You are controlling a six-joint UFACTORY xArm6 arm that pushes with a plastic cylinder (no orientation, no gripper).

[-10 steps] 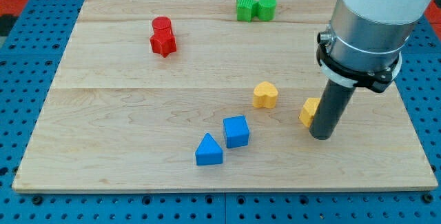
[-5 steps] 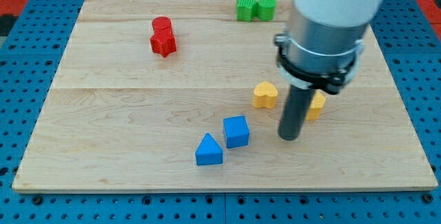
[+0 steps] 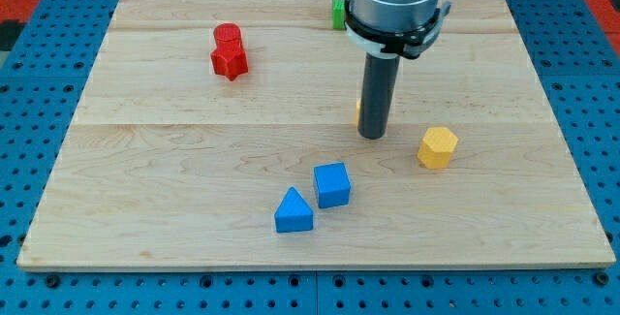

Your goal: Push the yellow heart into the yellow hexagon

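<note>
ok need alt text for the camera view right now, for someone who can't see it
My tip stands on a wooden board, hiding nearly all of the yellow heart, with the yellow hexagon apart toward the view's right. Two blue blocks lie nearer the bottom, two red blocks upper left, and a green block peeks out behind the arm.

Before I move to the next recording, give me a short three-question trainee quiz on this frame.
1. True or false: my tip touches the yellow hexagon.
2. Which block does the rod mostly hide? A) blue cube B) yellow heart C) red star
3. Fill in: the blue triangle lies to the cube's lower ____.

Key: 1 false, a gap of bare board separates them; 2 B; 3 left.
</note>
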